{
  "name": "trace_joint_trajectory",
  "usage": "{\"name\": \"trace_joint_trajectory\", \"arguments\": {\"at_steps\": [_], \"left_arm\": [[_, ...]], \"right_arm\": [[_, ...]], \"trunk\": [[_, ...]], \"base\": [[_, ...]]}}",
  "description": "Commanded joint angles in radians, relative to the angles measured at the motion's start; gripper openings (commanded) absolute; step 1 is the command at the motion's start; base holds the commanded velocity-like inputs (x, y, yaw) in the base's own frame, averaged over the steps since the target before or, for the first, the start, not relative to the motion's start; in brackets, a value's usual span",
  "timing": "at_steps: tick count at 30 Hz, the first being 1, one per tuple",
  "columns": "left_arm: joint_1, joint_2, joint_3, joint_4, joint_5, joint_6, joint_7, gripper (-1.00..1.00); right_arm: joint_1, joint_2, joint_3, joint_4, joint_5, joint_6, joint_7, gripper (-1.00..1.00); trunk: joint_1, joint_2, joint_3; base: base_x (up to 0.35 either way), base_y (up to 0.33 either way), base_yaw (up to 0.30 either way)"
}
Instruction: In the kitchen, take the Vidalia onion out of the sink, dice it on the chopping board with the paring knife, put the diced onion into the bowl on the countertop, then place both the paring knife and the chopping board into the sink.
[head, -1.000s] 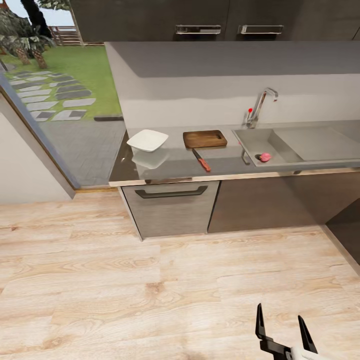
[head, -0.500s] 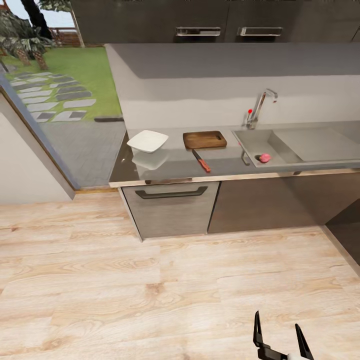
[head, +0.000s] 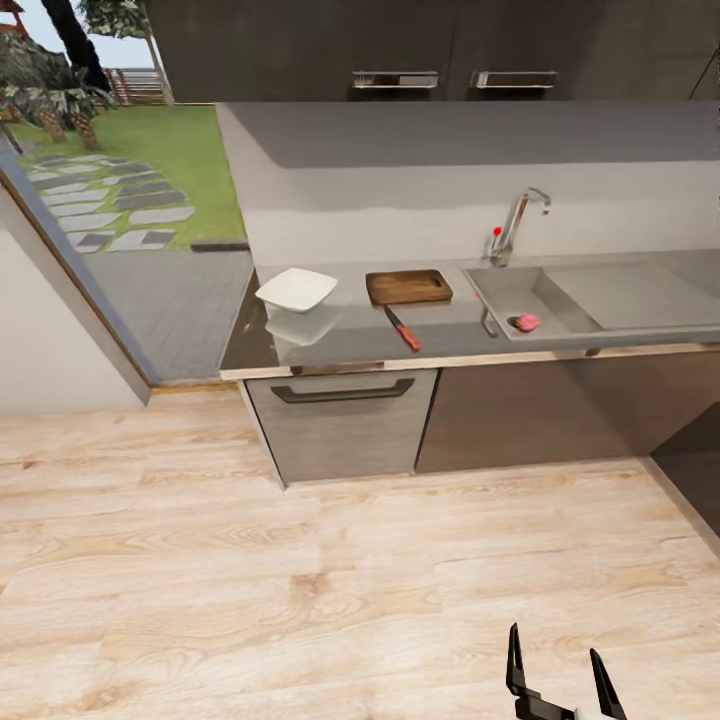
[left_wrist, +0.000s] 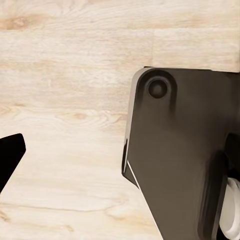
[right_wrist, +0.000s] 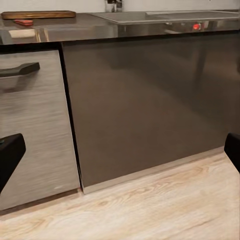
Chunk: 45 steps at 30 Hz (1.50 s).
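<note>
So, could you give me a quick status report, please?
Right gripper open, empty, low over the floor. Vidalia onion in the sink; paring knife beside the chopping board, bowl on the countertop. Nothing blocking.

A pale wooden floor (left_wrist: 70, 75) of broad planks with brown grain and knots is lying beneath the camera, its plank seams running across the picture. A large dark, rounded-cornered part of the robot's body (left_wrist: 185, 150) is covering much of one side of the floor, carrying a round recessed stud (left_wrist: 157, 88) near its corner and a pale light-coloured piece (left_wrist: 231, 210) at its far edge. One black fingertip (left_wrist: 9, 157) of the left gripper is poking in at the opposite edge, tapering to a blunt point over the planks, with nothing touching it.
</note>
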Motion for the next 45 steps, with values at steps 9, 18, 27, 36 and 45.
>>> {"name": "trace_joint_trajectory", "arguments": {"at_steps": [9,18,27,36,45], "left_arm": [[0.000,0.000,0.000,-0.002,0.006,-0.002,-0.001,1.00],[0.000,0.000,0.000,-0.004,0.006,-0.002,-0.001,1.00],[0.000,0.000,0.000,-0.004,0.006,-0.002,-0.001,1.00],[0.000,0.000,0.001,-0.006,0.006,-0.002,-0.001,1.00],[0.000,0.000,0.001,-0.006,0.006,-0.002,-0.001,1.00]], "right_arm": [[0.000,0.003,0.001,0.020,0.008,0.000,-0.007,1.00],[0.000,0.004,0.001,0.026,0.008,-0.001,-0.007,1.00],[0.000,0.006,0.001,0.045,0.008,-0.002,-0.006,1.00],[0.000,0.006,0.001,0.053,0.008,-0.002,-0.005,1.00],[0.000,0.006,0.001,0.056,0.008,-0.002,-0.005,1.00]], "trunk": [[0.001,-0.002,0.013],[0.001,-0.002,0.028],[0.001,-0.002,0.042],[0.001,-0.002,0.056],[0.001,-0.002,0.071]], "base": [[0.000,0.000,0.000],[0.000,0.000,0.000],[0.000,0.000,0.000],[0.000,0.000,0.000],[0.000,0.000,0.000]]}}
